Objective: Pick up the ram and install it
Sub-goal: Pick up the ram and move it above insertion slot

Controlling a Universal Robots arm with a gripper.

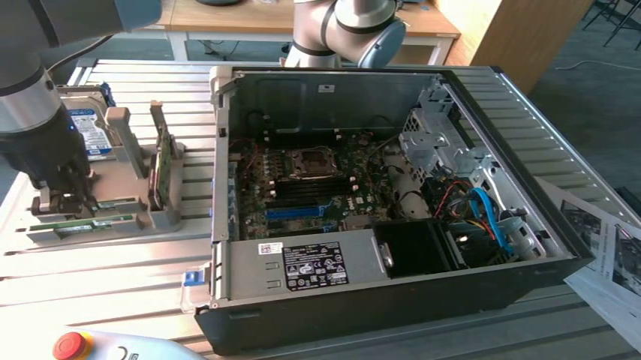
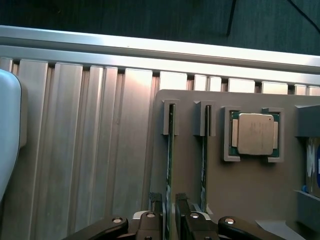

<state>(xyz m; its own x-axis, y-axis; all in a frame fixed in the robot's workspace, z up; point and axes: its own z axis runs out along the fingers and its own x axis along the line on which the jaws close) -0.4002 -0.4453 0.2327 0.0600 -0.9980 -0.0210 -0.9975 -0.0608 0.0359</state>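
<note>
1. The ram [image 2: 170,165], a long, thin green circuit-board stick, stands on edge in a narrow slot of a flat, matte grey plastic holder [image 2: 250,195].
2. The black metal fingers [image 2: 156,206] are released. They stand one on each side of the ram's near end, with a sliver of space on both sides, so they grip nothing.
3. A second thin green stick [image 2: 204,160] stands in the neighbouring slot, parallel to the ram. Beyond it, a square processor chip with a dull silver lid [image 2: 255,133] lies in a shallow recess.
4. The holder rests on a ribbed, brushed-aluminium worktop [image 2: 90,150].
5. In the exterior view the grey arm [image 1: 35,127] reaches down onto the holder, at 9 o'clock from the open black steel computer case [image 1: 401,307].
6. A broader green card [image 1: 161,176] stands upright on the holder at 3 o'clock from the arm.
</note>
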